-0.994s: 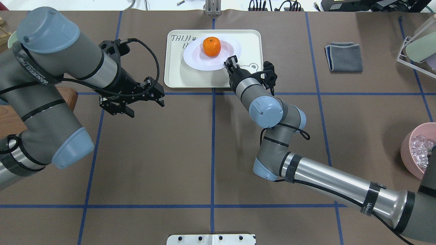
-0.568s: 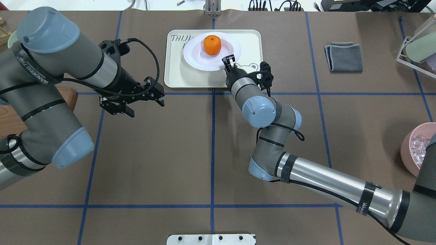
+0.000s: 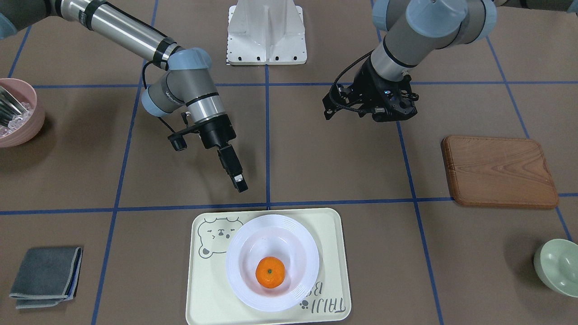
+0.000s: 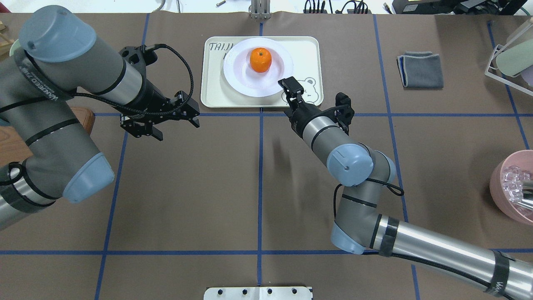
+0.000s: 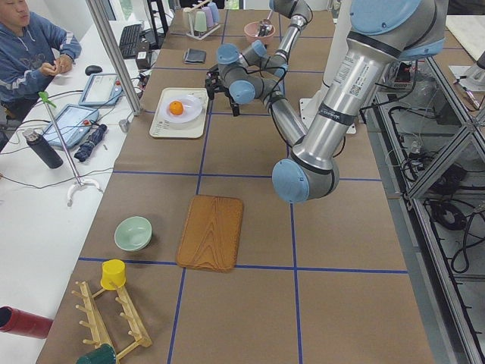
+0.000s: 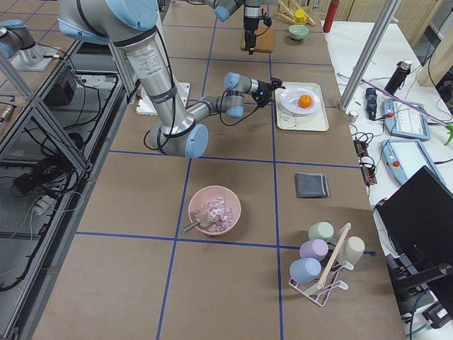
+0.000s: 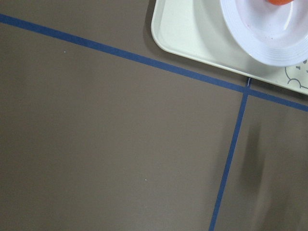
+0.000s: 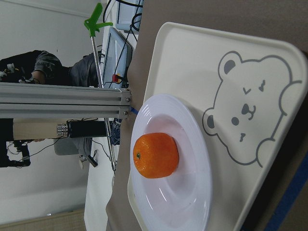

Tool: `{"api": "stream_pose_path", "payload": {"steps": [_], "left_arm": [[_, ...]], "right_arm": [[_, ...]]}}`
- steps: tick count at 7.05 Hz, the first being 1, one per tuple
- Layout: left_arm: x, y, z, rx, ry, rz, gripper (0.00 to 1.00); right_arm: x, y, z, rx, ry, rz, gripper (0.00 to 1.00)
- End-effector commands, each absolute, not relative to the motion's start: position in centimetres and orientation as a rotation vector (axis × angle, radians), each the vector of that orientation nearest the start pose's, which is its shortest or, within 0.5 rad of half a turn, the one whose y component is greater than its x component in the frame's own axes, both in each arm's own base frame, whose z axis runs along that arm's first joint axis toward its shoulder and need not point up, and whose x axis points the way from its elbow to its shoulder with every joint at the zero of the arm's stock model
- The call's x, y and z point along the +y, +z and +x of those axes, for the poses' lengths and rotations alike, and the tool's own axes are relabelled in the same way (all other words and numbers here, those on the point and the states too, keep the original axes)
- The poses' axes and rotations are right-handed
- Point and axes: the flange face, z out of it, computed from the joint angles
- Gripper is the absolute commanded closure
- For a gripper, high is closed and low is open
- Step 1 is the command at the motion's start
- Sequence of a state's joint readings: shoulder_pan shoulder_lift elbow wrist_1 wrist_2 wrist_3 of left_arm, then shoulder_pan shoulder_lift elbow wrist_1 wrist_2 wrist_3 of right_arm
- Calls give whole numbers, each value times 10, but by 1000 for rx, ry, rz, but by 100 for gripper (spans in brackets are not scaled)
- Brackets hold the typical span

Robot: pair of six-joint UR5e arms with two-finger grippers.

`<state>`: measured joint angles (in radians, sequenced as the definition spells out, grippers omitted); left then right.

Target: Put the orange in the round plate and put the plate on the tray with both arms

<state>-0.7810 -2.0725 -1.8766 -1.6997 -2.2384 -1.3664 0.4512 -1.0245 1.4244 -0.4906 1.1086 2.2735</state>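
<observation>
Left fingers (image 4: 177, 125) spread open above bare counter (image 4: 216, 187). Right fingers (image 4: 291, 88) empty, gap cannot be told. Just beyond them, orange (image 4: 260, 59) in plate (image 4: 249, 84) on tray (image 4: 212, 92)

Bright orange mandarin (image 3: 270, 272), white ribbed plate (image 3: 235, 257), cream tray (image 3: 198, 293) with grey bear drawing (image 3: 218, 237)

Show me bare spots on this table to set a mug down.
Free: the stretch between the tray and the grey cloth, and the table squares on the tray's robot side. Crowded: the tray, filled by the round plate with the orange; the right gripper hangs by its near edge.
</observation>
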Motion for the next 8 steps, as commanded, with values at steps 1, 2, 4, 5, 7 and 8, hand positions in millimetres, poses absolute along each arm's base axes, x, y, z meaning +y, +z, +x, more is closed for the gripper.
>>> {"api": "stream_pose_path", "payload": {"steps": [1, 2, 4, 5, 7, 8], "left_arm": [[-480, 221, 365, 1078, -227, -107, 2], [-483, 233, 355, 1068, -213, -88, 2], [-484, 271, 318, 1033, -166, -30, 2], [-479, 298, 293, 1006, -126, 5, 2], [-479, 354, 226, 938, -39, 98, 2], [-479, 382, 194, 899, 8, 138, 2]], "right_arm": [[-445, 297, -458, -1598, 1001, 134, 0], [-476, 314, -408, -1552, 878, 80, 0], [-537, 372, -276, -1429, 583, 84, 0], [-566, 411, -205, -1378, 448, 102, 0], [-599, 454, -125, -1232, 168, 204, 0], [-608, 467, -112, -1152, 85, 224, 0]]}}
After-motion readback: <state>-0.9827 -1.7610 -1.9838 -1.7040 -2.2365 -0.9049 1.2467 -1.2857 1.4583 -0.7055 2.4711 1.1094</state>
